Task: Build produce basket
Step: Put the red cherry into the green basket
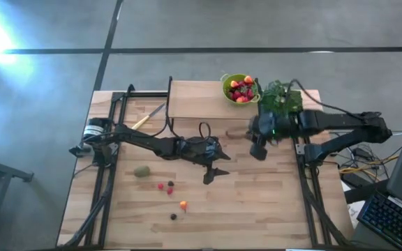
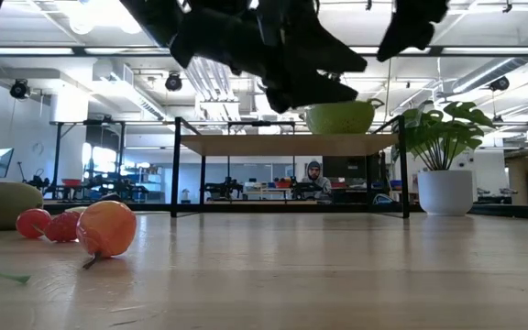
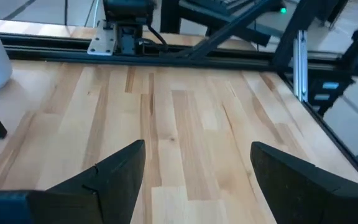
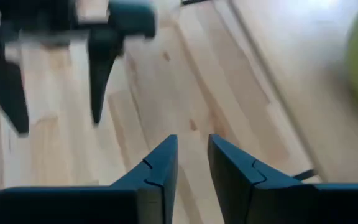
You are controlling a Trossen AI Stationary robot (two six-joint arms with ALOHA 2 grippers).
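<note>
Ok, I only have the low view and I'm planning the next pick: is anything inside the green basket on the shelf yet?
Observer: Yes. From above, the produce basket already holds a heap of mostly red berries.
Operator: What is lying on the table on the left arm's side?
Observer: A kiwi-like fruit and, nearer the front edge, a few loose berries, among them an orange one.
Operator: Is either end effector carrying anything?
Observer: No. The left end effector is wide open over bare wood, and the right end effector is narrowly parted with nothing between its fingers.
</note>
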